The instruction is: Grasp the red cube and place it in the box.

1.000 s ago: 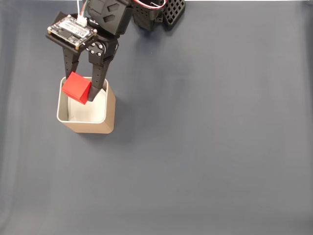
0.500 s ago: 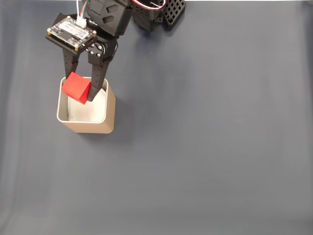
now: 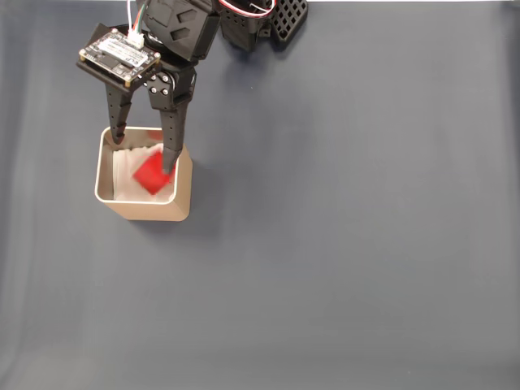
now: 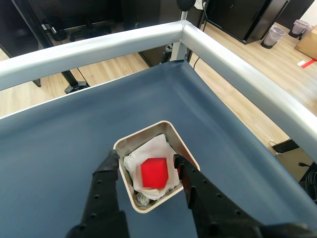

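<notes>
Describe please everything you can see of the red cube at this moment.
The red cube is small, bright red and matte, with plain faces. It lies inside the box on crumpled white paper, tilted in the fixed view and slightly blurred there. The open gripper hangs above it, fingers either side, not touching it.

The matte black plastic robot arm (image 3: 183,28) ends in a two-fingered hand (image 3: 144,153) with long tapered black fingers (image 4: 104,196); a small pale circuit board (image 3: 119,54) sits atop it, with silver screws and red-and-white wires above.
</notes>
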